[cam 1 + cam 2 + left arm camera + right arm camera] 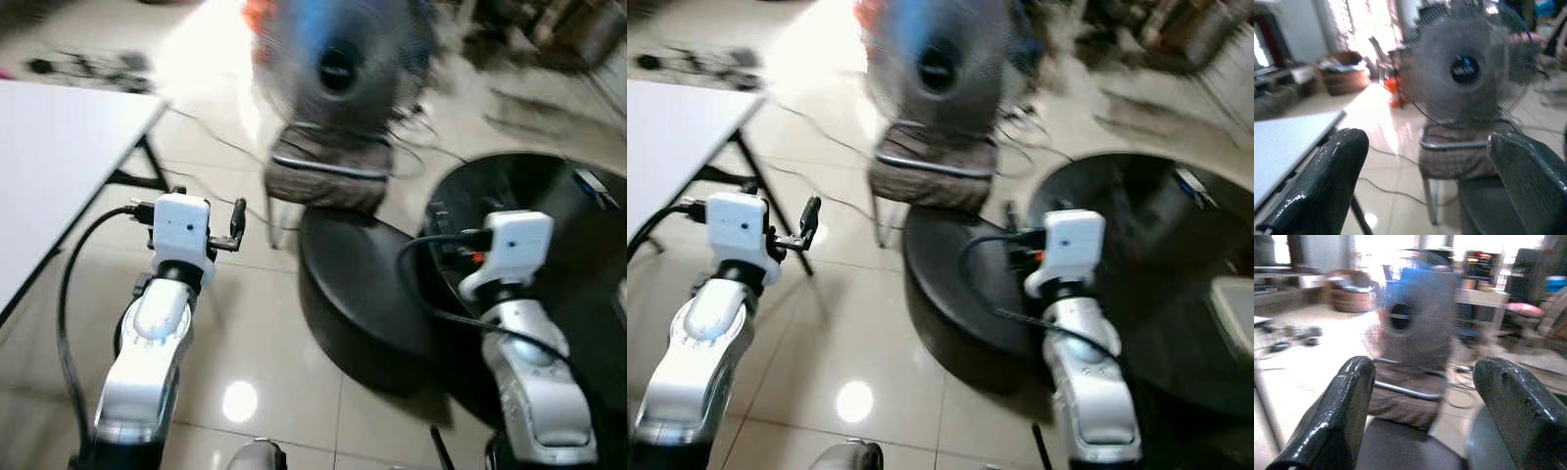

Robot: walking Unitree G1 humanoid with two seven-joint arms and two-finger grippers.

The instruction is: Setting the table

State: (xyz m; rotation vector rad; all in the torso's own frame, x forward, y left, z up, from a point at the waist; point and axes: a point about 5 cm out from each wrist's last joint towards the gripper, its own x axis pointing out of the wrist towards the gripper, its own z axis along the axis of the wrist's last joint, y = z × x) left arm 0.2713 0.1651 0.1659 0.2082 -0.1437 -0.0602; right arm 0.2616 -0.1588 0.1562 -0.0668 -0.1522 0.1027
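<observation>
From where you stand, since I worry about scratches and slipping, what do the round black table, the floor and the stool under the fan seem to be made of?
Round black table: looks like glossy lacquer or glass, judging by soft reflections; blur leaves it open.
Floor: polished pale tiles, with grout lines and a bright glare spot.
Stool: metal tube frame, with a brownish woven-looking cushion.

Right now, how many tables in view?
2. A white table at the robot's left, and a round black table ahead right, below the fan on its stool. The frames are blurred; others may be hidden.
</observation>
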